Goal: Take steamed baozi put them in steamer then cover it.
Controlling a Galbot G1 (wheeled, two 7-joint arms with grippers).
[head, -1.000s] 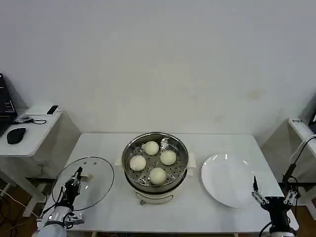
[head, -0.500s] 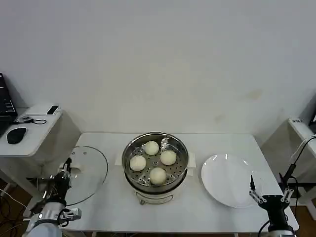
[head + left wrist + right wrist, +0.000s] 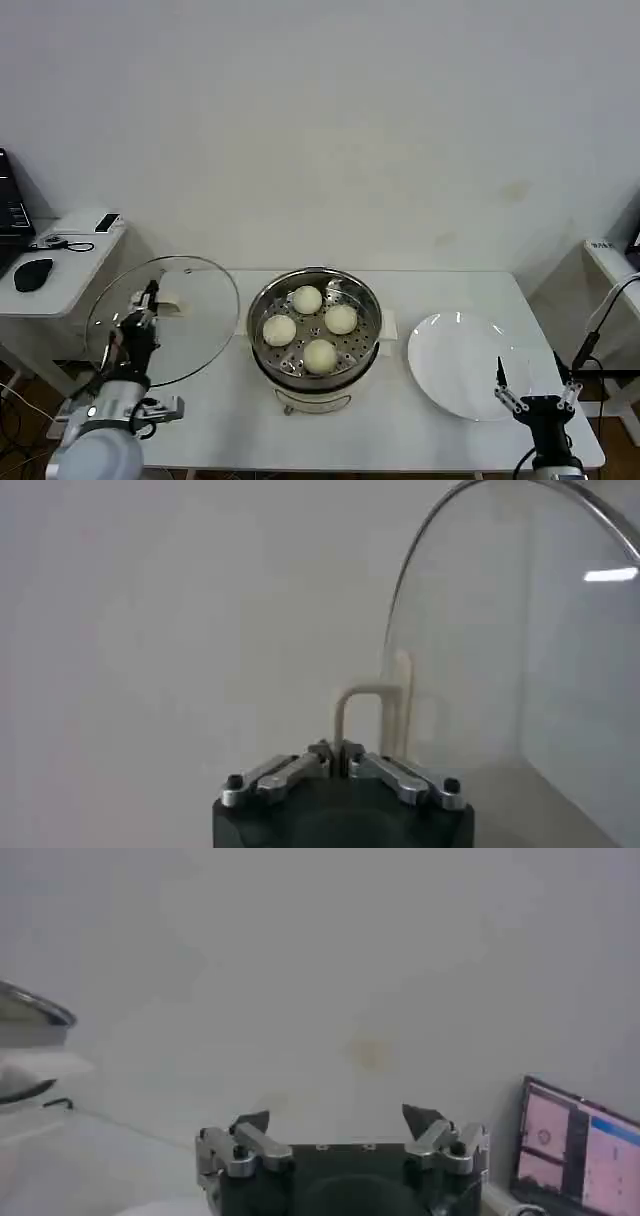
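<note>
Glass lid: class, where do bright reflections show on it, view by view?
Head view: faint glints on the cover, held up by the left gripper. Left wrist view: one bright streak high on the glass, with the wall visible through it.

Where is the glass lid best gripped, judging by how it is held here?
By the pale bar handle at the centre of the cover. The left hand is shut on that bar from the lid's outer face, with the lid lifted and tilted beside the steamer; the glass and rim look too smooth to pinch.
</note>
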